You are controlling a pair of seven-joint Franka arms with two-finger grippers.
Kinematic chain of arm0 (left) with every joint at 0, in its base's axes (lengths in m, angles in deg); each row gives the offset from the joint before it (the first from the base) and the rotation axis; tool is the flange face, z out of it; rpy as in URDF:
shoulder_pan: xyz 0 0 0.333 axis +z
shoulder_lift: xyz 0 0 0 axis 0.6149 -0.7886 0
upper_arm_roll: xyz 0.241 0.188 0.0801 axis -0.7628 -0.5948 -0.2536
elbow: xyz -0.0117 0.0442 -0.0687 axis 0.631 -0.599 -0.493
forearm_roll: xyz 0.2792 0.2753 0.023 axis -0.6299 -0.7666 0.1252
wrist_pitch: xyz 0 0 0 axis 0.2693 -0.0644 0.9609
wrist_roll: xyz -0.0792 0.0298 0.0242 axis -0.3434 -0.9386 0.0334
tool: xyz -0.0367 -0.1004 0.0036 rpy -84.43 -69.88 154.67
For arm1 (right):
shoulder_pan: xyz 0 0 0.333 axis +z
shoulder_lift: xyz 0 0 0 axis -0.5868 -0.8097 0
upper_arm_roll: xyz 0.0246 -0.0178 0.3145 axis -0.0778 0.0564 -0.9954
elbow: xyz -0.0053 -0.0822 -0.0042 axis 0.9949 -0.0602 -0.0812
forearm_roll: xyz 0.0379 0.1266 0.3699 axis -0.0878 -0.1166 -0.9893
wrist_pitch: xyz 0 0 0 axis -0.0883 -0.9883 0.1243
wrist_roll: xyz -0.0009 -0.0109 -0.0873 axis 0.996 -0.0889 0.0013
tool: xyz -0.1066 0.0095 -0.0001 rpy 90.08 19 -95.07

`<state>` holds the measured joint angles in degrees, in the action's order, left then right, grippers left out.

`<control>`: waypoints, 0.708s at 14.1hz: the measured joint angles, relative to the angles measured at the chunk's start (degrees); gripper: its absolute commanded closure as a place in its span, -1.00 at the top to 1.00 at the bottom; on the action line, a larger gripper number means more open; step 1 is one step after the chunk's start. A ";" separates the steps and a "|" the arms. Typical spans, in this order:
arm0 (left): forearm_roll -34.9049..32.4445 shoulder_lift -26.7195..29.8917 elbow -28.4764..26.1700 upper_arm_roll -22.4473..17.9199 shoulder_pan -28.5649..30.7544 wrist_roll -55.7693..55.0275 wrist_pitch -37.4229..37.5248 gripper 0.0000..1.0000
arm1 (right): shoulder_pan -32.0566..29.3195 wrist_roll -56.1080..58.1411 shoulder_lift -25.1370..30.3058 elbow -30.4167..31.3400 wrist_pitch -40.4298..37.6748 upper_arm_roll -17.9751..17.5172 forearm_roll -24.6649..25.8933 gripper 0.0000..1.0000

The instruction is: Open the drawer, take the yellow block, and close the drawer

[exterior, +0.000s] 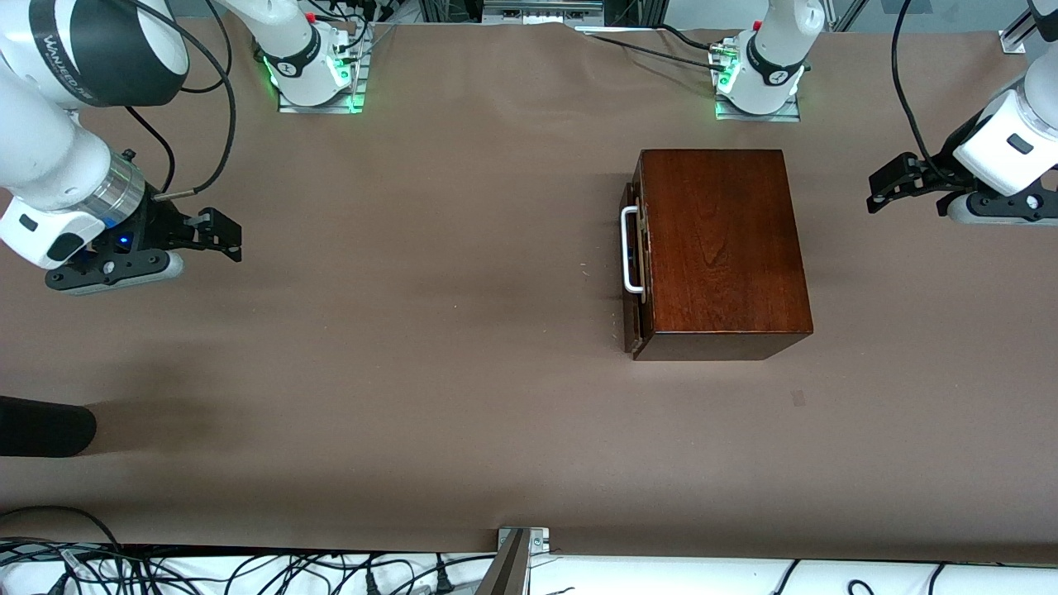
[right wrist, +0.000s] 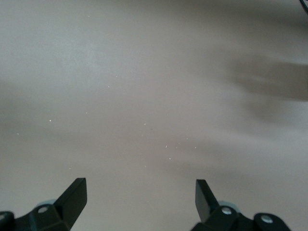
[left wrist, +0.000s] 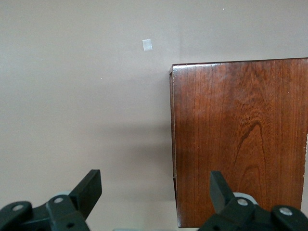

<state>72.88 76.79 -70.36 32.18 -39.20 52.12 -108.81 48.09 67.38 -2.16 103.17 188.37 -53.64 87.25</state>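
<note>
The dark reddish-brown wooden box [exterior: 723, 248] stands toward the left arm's end of the table. Its drawer [exterior: 637, 273] is pushed in, with the white bar handle [exterior: 630, 249] facing the right arm's end. The yellow block is hidden. My left gripper [exterior: 883, 183] hangs open over the table past the box's back, at the left arm's end. In the left wrist view the gripper [left wrist: 155, 190] holds nothing and the box [left wrist: 240, 139] shows ahead of it. My right gripper [exterior: 225, 235] is open and empty, well away from the handle; in the right wrist view the gripper [right wrist: 140, 192] is over bare brown cloth.
A black rounded object [exterior: 41, 426] pokes in at the right arm's end, nearer the camera. A small pale square [left wrist: 147, 44] lies on the cloth near the box. A metal bracket [exterior: 522, 541] sits at the near table edge, above loose cables [exterior: 248, 574].
</note>
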 measured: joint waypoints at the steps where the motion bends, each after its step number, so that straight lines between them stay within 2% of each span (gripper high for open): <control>1: 0.00 -0.01 0.00 0.01 0.00 0.00 0.00 1.00 | 0.00 0.00 0.00 0.00 0.00 0.00 0.00 1.00; 10: 0.00 -1.19 1.72 0.31 -0.02 0.00 0.30 1.00 | 0.00 0.00 0.00 0.00 -0.08 0.00 0.00 1.00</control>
<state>72.88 75.60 -68.64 32.49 -39.22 52.12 -108.51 48.09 67.38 -2.17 103.17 188.30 -53.65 87.25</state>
